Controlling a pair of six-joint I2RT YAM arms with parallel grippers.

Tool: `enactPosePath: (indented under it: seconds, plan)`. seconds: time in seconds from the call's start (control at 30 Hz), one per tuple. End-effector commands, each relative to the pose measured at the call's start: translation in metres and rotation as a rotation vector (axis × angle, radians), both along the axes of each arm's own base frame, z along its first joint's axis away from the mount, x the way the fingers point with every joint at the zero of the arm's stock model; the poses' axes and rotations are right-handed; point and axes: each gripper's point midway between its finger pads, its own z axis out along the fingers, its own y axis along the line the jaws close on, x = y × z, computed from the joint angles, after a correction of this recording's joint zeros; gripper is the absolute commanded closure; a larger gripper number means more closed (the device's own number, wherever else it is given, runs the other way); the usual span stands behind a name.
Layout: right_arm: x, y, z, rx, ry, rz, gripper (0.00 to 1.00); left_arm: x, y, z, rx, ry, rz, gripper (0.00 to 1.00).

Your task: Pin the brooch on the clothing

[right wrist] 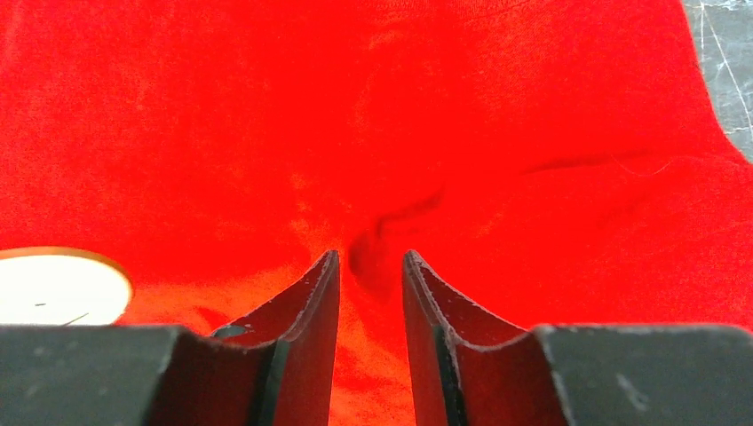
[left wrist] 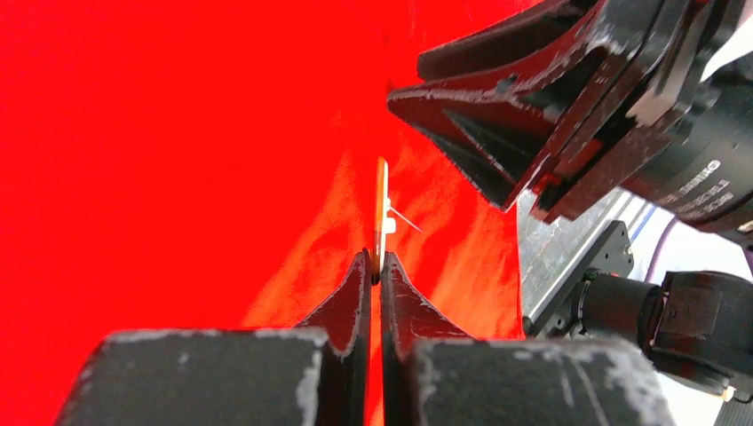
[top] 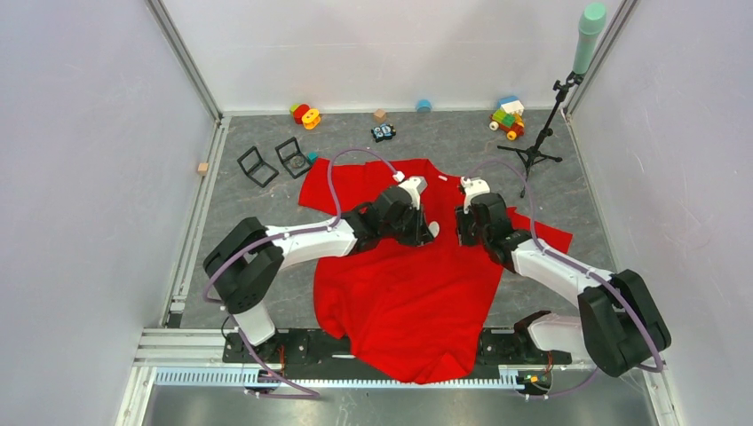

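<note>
So I'm counting one bright red soft-fabric T-shirt [top: 400,293] lying mid-frame, and one round white brooch with a gold rim [right wrist: 53,284]. Two white-and-black robot arms [top: 302,240] [top: 550,266] are reaching in from the bottom. Up top I'm seeing two black open rectangular frames [top: 259,169] [top: 294,157], two little tan wooden cubes [top: 203,168] [top: 380,114], two colourful plastic block toys [top: 306,115] [top: 508,118], one small blue cylinder [top: 424,106], one tiny black gadget [top: 383,133], and one black tripod stand [top: 542,133] carrying one green foam tube [top: 589,35] at upper right.

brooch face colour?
White brooch face with a thin gold rim; clearest in the right wrist view.
</note>
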Motion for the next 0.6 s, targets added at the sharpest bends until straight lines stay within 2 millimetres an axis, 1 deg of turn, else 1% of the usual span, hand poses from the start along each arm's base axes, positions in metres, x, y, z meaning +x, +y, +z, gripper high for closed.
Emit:
enactPosePath:
  seconds: [0.0,0.1,0.2,0.27,0.33,0.4,0.47,0.53,0.57]
  plan:
    - [0.007,0.006,-0.001,0.013,-0.029,0.036,0.64,0.017,-0.025,0.017,-0.071,-0.044,0.037,0.98]
    - [0.008,0.010,-0.004,0.020,-0.025,0.053,0.66,0.020,-0.031,0.007,-0.058,-0.033,0.043,0.98]
    - [0.009,0.011,-0.009,0.017,-0.021,0.054,0.71,0.025,-0.035,-0.001,-0.038,-0.038,0.058,0.98]
    - [0.009,0.012,-0.010,0.022,-0.023,0.059,0.78,0.028,-0.035,-0.008,-0.017,-0.040,0.072,0.98]
    - [0.008,0.011,-0.011,0.028,-0.026,0.054,0.88,0.031,-0.034,-0.014,0.001,-0.042,0.091,0.98]
    - [0.007,0.011,-0.008,0.041,-0.046,0.050,0.95,0.032,-0.034,-0.019,0.012,-0.040,0.099,0.98]
    - [0.006,0.011,-0.002,0.064,-0.080,0.045,0.98,0.039,-0.033,-0.026,0.038,-0.057,0.137,0.98]
    - [0.004,0.013,0.005,0.099,-0.121,0.050,1.00,0.039,-0.037,-0.032,0.043,-0.048,0.133,0.98]
    - [0.002,0.015,0.006,0.116,-0.130,0.060,1.00,0.038,-0.040,-0.033,0.043,-0.044,0.128,0.98]
